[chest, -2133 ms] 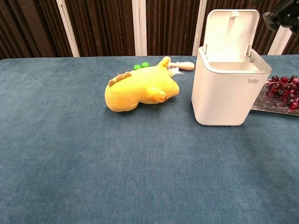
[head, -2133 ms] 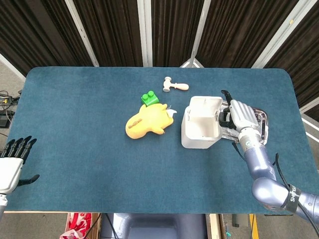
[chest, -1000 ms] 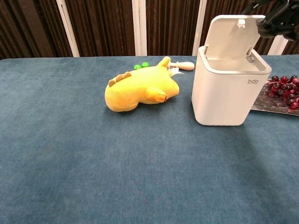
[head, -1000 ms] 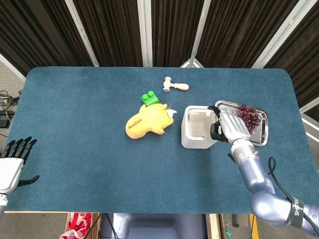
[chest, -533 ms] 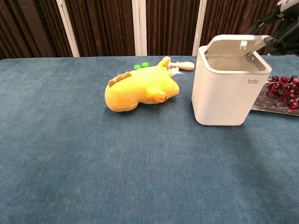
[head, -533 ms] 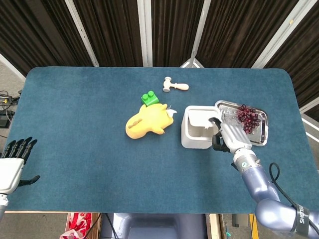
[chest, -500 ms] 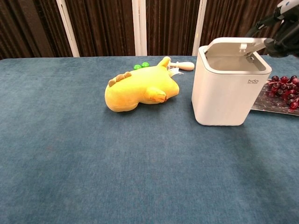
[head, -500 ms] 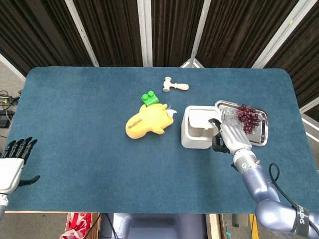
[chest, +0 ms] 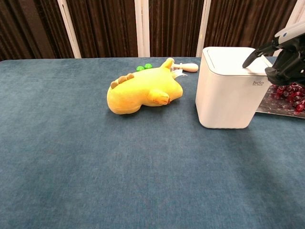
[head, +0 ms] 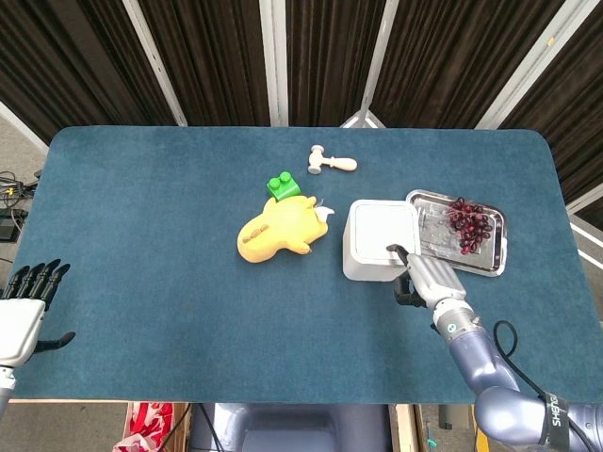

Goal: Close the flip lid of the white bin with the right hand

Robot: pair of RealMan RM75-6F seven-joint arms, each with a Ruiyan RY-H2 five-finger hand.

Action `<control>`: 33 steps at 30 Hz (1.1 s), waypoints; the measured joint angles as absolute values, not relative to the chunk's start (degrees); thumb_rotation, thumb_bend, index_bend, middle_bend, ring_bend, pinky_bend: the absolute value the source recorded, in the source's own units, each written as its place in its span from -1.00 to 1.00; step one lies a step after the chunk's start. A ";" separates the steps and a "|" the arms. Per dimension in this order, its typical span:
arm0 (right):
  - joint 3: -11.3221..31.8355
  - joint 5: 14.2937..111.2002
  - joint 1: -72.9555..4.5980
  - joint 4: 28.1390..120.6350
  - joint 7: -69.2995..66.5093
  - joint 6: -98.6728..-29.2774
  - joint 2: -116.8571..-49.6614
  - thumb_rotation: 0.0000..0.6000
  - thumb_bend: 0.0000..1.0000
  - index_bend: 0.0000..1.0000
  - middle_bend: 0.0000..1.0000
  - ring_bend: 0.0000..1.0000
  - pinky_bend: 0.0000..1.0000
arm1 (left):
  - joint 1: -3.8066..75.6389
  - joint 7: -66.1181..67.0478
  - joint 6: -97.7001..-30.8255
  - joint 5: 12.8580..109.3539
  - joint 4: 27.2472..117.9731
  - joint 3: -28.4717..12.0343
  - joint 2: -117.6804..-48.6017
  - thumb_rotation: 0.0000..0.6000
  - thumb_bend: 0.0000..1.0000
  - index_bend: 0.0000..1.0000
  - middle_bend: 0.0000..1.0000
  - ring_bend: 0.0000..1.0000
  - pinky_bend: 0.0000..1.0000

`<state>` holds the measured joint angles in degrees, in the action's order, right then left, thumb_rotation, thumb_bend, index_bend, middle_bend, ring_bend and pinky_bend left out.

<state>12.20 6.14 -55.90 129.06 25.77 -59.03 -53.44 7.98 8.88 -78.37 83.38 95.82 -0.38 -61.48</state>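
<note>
With its flip lid (chest: 231,54) lying flat, the square white plastic bin (head: 379,241) sits just ahead-left of the right robot hand (head: 426,279). Dark fingertip (chest: 248,60) rests at the lid's near-right edge, other fingers curled, holding nothing. Left robot hand (head: 24,306) is well apart, spread.

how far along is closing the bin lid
Done: the flip lid of the white plastic bin lies flat on the rim, no gap showing in the chest view. In hand: the right hand has a fingertip at the lid's front corner. Left: lifting that hand away.
</note>
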 measured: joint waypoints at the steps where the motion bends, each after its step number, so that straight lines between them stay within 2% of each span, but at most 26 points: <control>1: 12.07 6.14 -55.99 129.01 25.79 -59.13 -53.62 1.00 0.46 -0.70 0.55 0.64 0.44 | 8.00 8.88 -78.38 83.39 95.82 -0.39 -61.48 1.00 -1.00 -1.00 -1.00 -1.00 -1.00; 12: 12.51 5.70 -56.57 129.08 24.44 -59.75 -53.29 1.00 0.46 -0.73 0.55 0.63 0.44 | 7.94 8.58 -78.61 83.43 95.79 -0.44 -61.49 1.00 -1.00 -1.00 -1.00 -1.00 -1.00; 16: 13.86 7.93 -56.08 129.30 22.76 -60.50 -52.32 1.00 0.46 -0.85 0.49 0.48 0.42 | 7.86 8.51 -78.83 83.53 95.78 -0.45 -61.55 1.00 -1.00 -1.00 -1.00 -1.00 -1.00; 17: 14.13 9.23 -55.79 129.40 22.45 -61.00 -52.03 1.00 0.46 -0.88 0.42 0.41 0.37 | 7.84 8.51 -78.89 83.57 95.77 -0.44 -61.56 1.00 -1.00 -1.00 -1.00 -1.00 -1.00; 19: 14.33 11.75 -55.19 129.59 22.15 -62.03 -51.62 1.00 0.31 -0.94 0.21 0.20 0.18 | 7.80 8.48 -78.96 83.60 95.80 -0.43 -61.55 1.00 -1.00 -1.00 -1.00 -1.00 -1.00; 21: 14.11 15.85 -54.05 129.80 22.02 -63.65 -51.26 1.00 -0.02 -0.99 -0.25 -0.27 -0.20 | 7.76 8.40 -79.07 83.65 95.82 -0.43 -61.54 1.00 -1.00 -1.00 -1.00 -1.00 -1.00; 23: 13.25 21.27 -52.32 129.92 22.00 -65.47 -51.03 1.00 -0.30 -1.00 -0.78 -0.83 -0.67 | 7.69 8.28 -79.26 83.81 95.83 -0.41 -61.54 1.00 -1.00 -1.00 -1.00 -1.00 -1.00; 24: 12.66 23.91 -51.38 129.92 21.97 -66.26 -50.95 1.00 -0.38 -1.00 -0.91 -0.95 -0.81 | 7.65 8.25 -79.36 83.90 95.83 -0.39 -61.54 1.00 -1.00 -1.00 -1.00 -1.00 -1.00; 27: 9.75 33.82 -47.33 129.45 21.62 -68.86 -50.83 1.00 -0.51 -1.00 -1.00 -1.00 -0.99 | 7.47 7.88 -79.80 84.35 96.01 -0.28 -61.52 1.00 -1.00 -1.00 -1.00 -1.00 -1.00; 33: 0.98 56.62 -35.94 123.97 19.00 -75.34 -51.84 1.00 -0.56 -1.00 -1.00 -1.00 -1.00 | 6.80 6.96 -81.93 86.85 96.51 0.19 -61.63 1.00 -1.00 -1.00 -1.00 -1.00 -1.00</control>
<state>0.98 56.62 -35.94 123.97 19.00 -75.34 -51.84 6.80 6.96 -81.93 86.85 96.51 0.19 -61.63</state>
